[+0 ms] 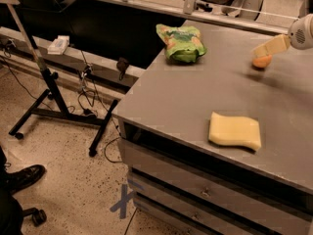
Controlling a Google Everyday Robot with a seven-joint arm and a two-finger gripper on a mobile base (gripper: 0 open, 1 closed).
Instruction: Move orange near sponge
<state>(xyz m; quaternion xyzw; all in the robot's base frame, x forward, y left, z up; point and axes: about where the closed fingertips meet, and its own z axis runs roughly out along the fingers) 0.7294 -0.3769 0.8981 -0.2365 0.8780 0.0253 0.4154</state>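
The orange [262, 61] sits on the grey table [195, 92] at the far right, small and round. My gripper [260, 52], cream-coloured, reaches in from the right edge, and its tip is just above and touching or nearly touching the orange. The sponge [234, 130], a pale-yellow wavy-edged pad, lies flat near the table's front edge, well in front of the orange and slightly to its left.
A green snack bag [182, 43] lies at the table's far left corner. Drawers [205, 192] run below the table front. A black metal stand [54, 97] with cables is on the floor at left. A shoe [22, 176] shows at bottom left.
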